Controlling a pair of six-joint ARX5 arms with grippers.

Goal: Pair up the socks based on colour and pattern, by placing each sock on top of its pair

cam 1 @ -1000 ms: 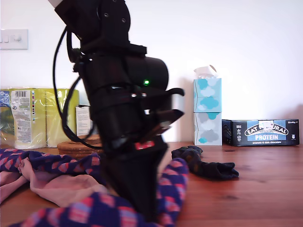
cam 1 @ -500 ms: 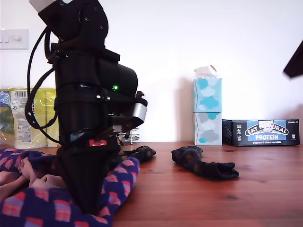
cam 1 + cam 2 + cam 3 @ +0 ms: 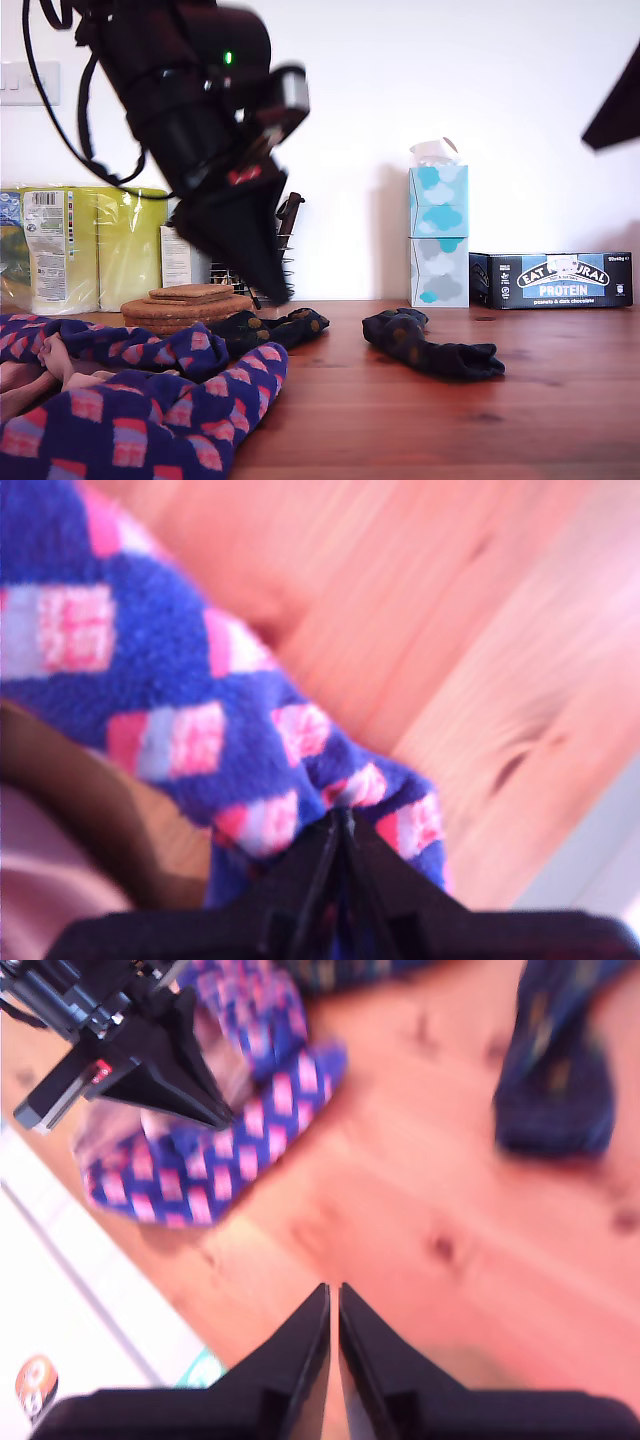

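My first gripper [image 3: 281,294] hangs shut and empty just above the table, tilted, over the pile of socks at the exterior view's left. In its own view its closed fingertips [image 3: 340,825] hover over a navy sock with pink diamonds [image 3: 200,710]. That navy sock [image 3: 150,420] lies over another navy one [image 3: 100,345] and a pale pink sock [image 3: 20,385]. Two dark dotted socks [image 3: 285,325] [image 3: 430,350] lie apart mid-table. My second gripper [image 3: 333,1300] is shut with nothing in it, high over bare wood, and sees the first gripper [image 3: 215,1115] and the navy socks [image 3: 250,1130].
Along the wall stand yellow packs [image 3: 70,245], a stack of cork mats [image 3: 185,305], two stacked tissue boxes [image 3: 438,235] and a protein bar box [image 3: 555,280]. A dark part of an arm [image 3: 615,100] shows at the exterior view's upper right edge. Wooden table [image 3: 500,420].
The first gripper dragged the navy diamond sock toward the exterior view's left, then rose off it and tilted. The sock now lies on the pile.
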